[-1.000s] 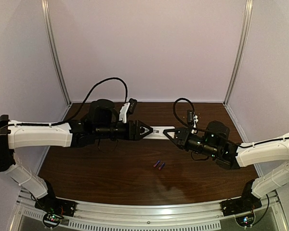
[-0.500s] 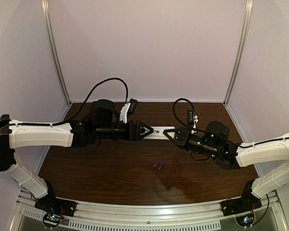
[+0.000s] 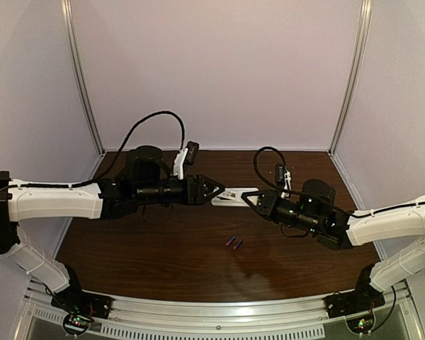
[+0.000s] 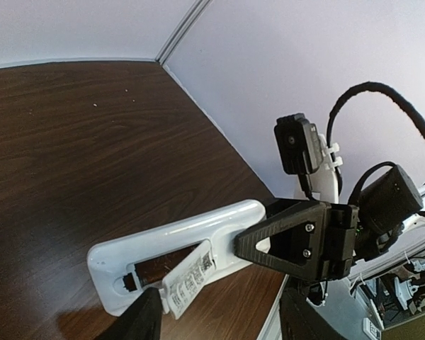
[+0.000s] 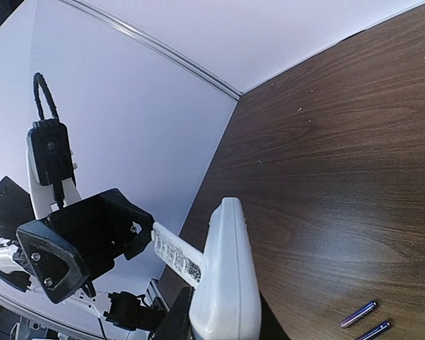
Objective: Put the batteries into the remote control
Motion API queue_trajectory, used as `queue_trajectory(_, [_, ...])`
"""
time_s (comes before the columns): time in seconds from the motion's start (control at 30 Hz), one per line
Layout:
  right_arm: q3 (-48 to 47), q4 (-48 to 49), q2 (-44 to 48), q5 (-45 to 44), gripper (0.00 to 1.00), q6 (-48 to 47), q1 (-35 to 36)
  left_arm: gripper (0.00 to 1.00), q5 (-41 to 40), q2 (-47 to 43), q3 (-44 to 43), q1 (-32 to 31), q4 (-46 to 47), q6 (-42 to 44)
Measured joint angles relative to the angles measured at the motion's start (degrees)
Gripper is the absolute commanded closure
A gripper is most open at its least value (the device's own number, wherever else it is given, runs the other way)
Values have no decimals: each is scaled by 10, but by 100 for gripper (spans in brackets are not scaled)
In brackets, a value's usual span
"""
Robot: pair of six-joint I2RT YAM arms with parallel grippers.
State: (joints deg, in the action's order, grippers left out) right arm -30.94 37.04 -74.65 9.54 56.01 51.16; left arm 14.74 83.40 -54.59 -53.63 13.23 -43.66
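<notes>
Right jaws clench one end of the remote at mid-frame, steadying it with its back up. Left jaws straddle the half-lifted cover; whether they grip it, I cannot tell. The 2 batteries lie on the table just below, unloaded.

Remote control: slim, white, underside showing, battery bay open. One end is clamped in the jaws of the right gripper; the other reaches the jaws of the left gripper.

Batteries: two, purple-blue, lying side by side, well apart from both sets of jaws.
</notes>
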Motion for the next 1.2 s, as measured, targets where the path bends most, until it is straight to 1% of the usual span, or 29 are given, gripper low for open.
queue_trajectory(0.13, [0,3,-10,-5,100,-2,0,40,-6,-2,11,5,5,-9])
queue_trajectory(0.23, [0,9,-30,-6,100,-3,-4,40,-9,-3,39,23,4,-20])
queue_trajectory(0.33, [0,18,-56,-6,100,-4,-9,39,-16,-3,59,44,1,-24])
queue_trajectory(0.47, [-19,24,-104,-5,100,-17,-16,35,-28,-5,75,68,-1,-20])
queue_trajectory(0.6, [-52,33,-150,1,100,-32,-26,30,-32,-15,88,89,-14,0])
queue_trajectory(0.73, [-59,35,-163,25,100,-42,-51,28,-35,-16,89,96,-53,53])
queue_trajectory(0.87, [-48,21,-136,49,100,-58,-81,30,-32,-17,88,91,-93,115])
queue_trajectory(0.97, [-30,-1,-89,66,100,-73,-102,36,-40,-13,78,76,-132,155])
queue_trajectory(1.07, [-9,-23,-37,81,100,-86,-124,42,-52,19,39,45,-172,189])
queue_trajectory(1.2, [24,-54,27,105,100,-97,-156,50,-58,78,-9,10,-194,217])
